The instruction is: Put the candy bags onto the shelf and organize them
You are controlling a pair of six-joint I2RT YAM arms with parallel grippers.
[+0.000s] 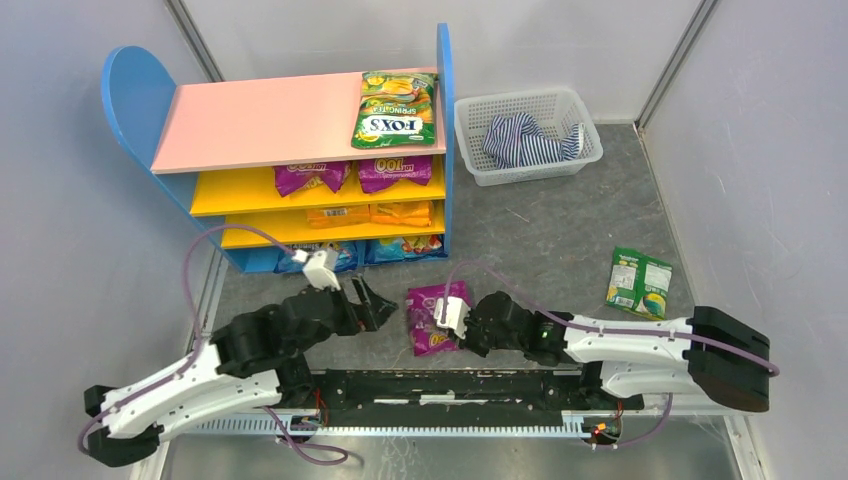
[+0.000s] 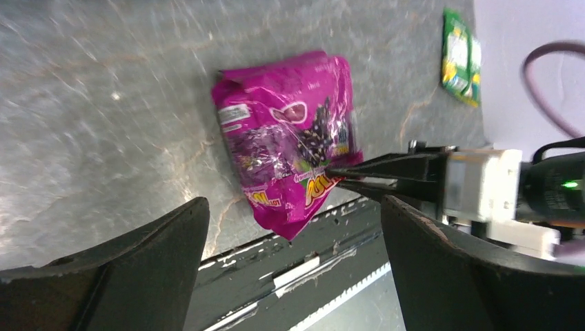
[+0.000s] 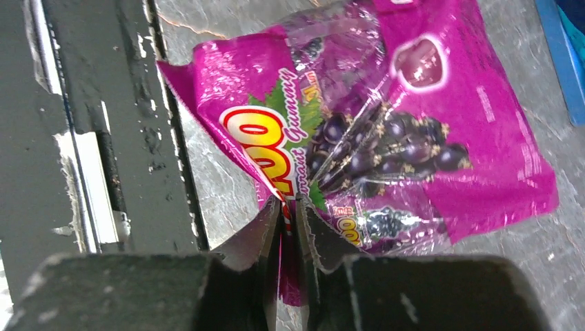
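Purple bag (image 3: 414, 124) edge hidden in right gripper (image 3: 290, 205), blue bags (image 1: 405, 247) seemingly half-hidden by shelf (image 1: 235, 197)

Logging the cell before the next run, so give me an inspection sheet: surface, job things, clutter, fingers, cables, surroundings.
Surface: grey table, scuffed.
Job's things: shelf holds top green bag, shelved purple bags, orange bags, blue bags; loose purple bag and loose green bag lie on the table.
Clutter: basket holding striped cloth.
Grippers: left gripper open, short of the loose purple bag; right gripper fingers shut on its edge.
Cables: purple cables loop off both arms, snagging nothing.
Surroundings: plain walls, metal corner strips, black beam along the front edge.
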